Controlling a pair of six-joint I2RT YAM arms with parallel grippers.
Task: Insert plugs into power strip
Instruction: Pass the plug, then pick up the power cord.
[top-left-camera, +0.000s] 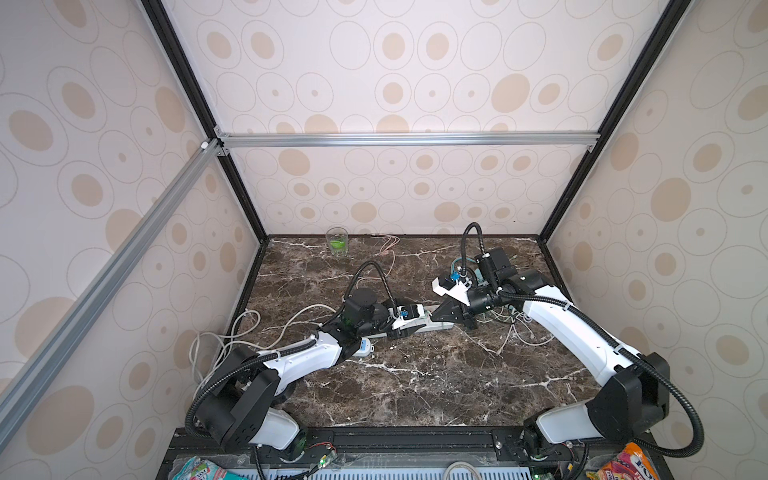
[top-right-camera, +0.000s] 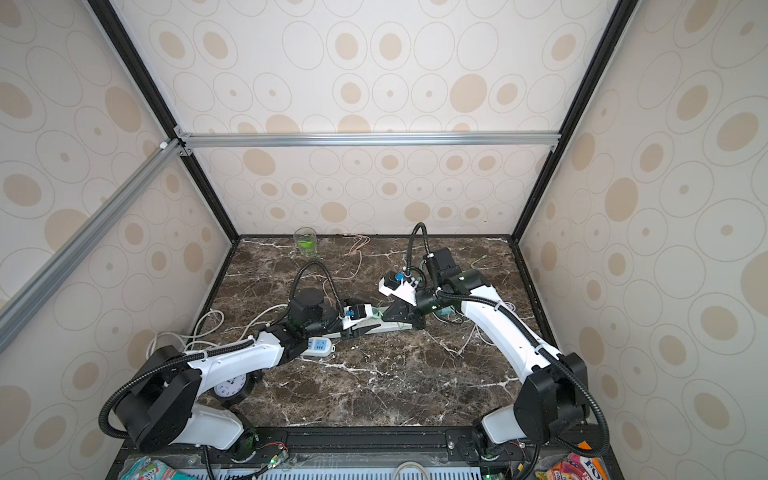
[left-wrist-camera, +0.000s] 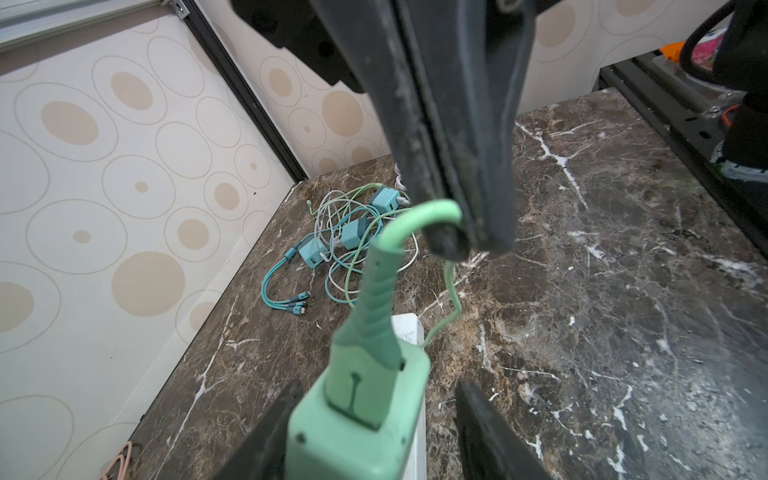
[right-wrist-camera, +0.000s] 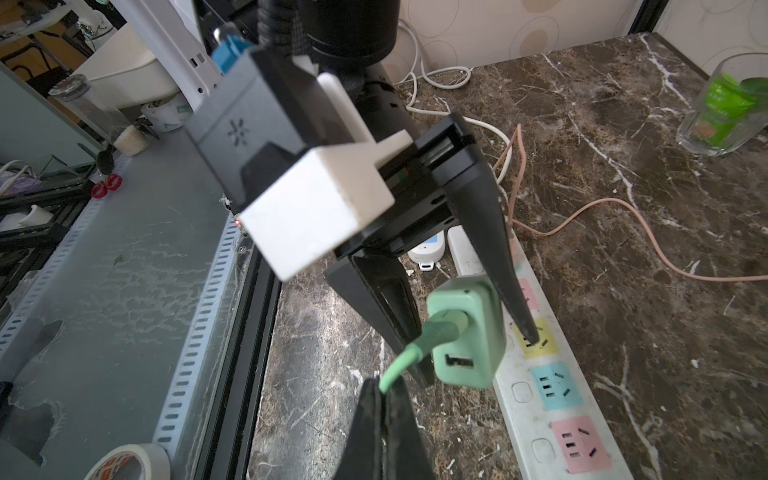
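Observation:
A mint green plug (left-wrist-camera: 357, 419) (right-wrist-camera: 465, 332) sits tilted over the edge of the white power strip (right-wrist-camera: 552, 395) (top-left-camera: 442, 326), near its yellow socket; its prongs are hidden. My left gripper (left-wrist-camera: 380, 386) (right-wrist-camera: 482, 359) straddles the plug, still open: one finger (left-wrist-camera: 270, 428) touches it, the other finger (left-wrist-camera: 490, 432) stands apart. My right gripper (right-wrist-camera: 384, 384) (left-wrist-camera: 469, 247) is shut on the plug's green cable (left-wrist-camera: 419, 216), a short way from the plug. More teal plugs (left-wrist-camera: 353, 235) lie in a cable tangle under my right arm.
A glass (top-left-camera: 337, 243) with a green packet stands at the back left. A pink cable (right-wrist-camera: 623, 208) runs across the marble beside the strip. White cord (top-left-camera: 232, 332) loops at the left edge. A clock (top-right-camera: 230, 388) lies under the left arm.

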